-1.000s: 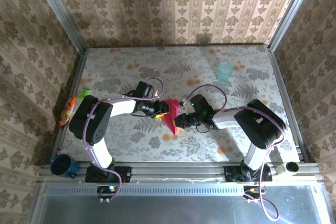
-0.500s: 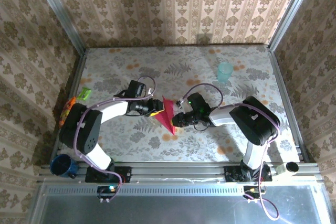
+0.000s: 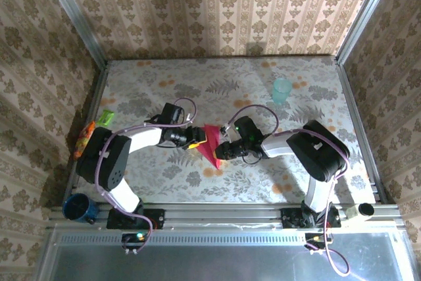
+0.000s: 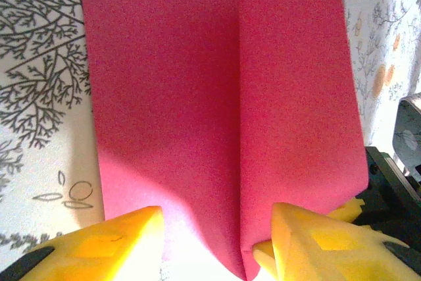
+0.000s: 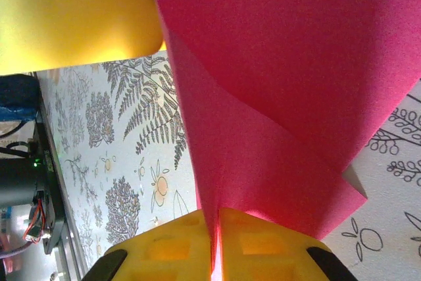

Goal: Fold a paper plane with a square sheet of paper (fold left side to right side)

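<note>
The magenta-red square sheet of paper [image 3: 211, 144] stands off the table in the middle, folded along a centre crease [image 4: 239, 129] into a narrow shape that points toward the near edge. My right gripper [image 3: 222, 150] comes in from the right and is shut on the paper's lower edge [image 5: 215, 231], its yellow fingers [image 5: 276, 241] pressed together. My left gripper [image 3: 197, 139] reaches in from the left. Its jaws stand apart on either side of the creased end [image 4: 217, 228], and the left fingertip [image 4: 112, 241] is clear of the paper.
A pale teal cup [image 3: 281, 89] stands at the back right. Green-and-orange packets [image 3: 92, 129] lie by the left wall. A blue mug [image 3: 79, 207] sits on the rail at the near left, and a cream cup [image 3: 364, 210] at the near right.
My left arm's elbow has swung out to the left and its jaws have widened slightly around the paper. The right gripper has kept its hold and shifted a little left.
</note>
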`<control>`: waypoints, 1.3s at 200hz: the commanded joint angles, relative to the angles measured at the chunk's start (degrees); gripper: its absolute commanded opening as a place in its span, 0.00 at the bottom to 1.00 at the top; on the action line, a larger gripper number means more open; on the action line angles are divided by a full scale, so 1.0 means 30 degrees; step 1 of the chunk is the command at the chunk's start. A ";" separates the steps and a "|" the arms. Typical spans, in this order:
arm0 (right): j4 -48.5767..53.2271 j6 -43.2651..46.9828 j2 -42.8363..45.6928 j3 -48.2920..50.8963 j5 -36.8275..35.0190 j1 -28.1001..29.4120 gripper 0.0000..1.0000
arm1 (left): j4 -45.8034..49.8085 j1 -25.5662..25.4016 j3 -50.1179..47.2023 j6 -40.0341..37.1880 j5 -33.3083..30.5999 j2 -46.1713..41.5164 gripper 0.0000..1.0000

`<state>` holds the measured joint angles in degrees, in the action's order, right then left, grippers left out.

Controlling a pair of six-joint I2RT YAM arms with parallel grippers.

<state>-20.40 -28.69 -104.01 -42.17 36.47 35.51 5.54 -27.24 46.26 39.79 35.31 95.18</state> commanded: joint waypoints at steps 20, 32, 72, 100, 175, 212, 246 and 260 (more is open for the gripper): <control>0.0367 0.0129 -0.0380 -0.0223 0.0384 -0.0085 0.14 | -0.1161 -0.0290 0.0587 0.0165 0.0388 0.0503 0.48; 0.0299 0.0056 -0.0415 -0.0210 0.0389 -0.0087 0.14 | -0.1396 -0.0337 0.0632 0.0257 0.0388 0.0531 0.49; 0.0211 0.0042 -0.0498 -0.0188 0.0416 -0.0087 0.14 | -0.1744 -0.0528 0.0691 0.0444 0.0388 0.0683 0.52; 0.0165 0.0015 -0.0579 -0.0235 0.0469 -0.0084 0.14 | -0.1776 -0.0641 0.0843 0.0468 0.0388 0.0953 0.52; -0.0099 -0.0102 -0.0626 -0.0263 0.0718 -0.0087 0.17 | -0.0749 -0.0733 0.1198 -0.0052 -0.0385 0.2172 0.52; -0.0022 -0.0251 -0.0100 -0.0458 0.0907 -0.0131 0.22 | 0.0194 -0.0788 0.1308 -0.0461 -0.0898 0.2534 0.52; 0.0361 -0.0371 0.0969 -0.0323 0.0945 -0.0452 0.31 | 0.0556 -0.0791 0.1308 -0.0622 -0.1080 0.2814 0.51; 0.0664 -0.0394 0.1458 -0.0237 0.0965 -0.0668 0.36 | 0.0556 -0.0821 0.1337 -0.0637 -0.1048 0.2903 0.51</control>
<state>-20.32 -29.67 -103.39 -42.35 38.20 34.76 3.22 -29.23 50.19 39.59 34.46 101.32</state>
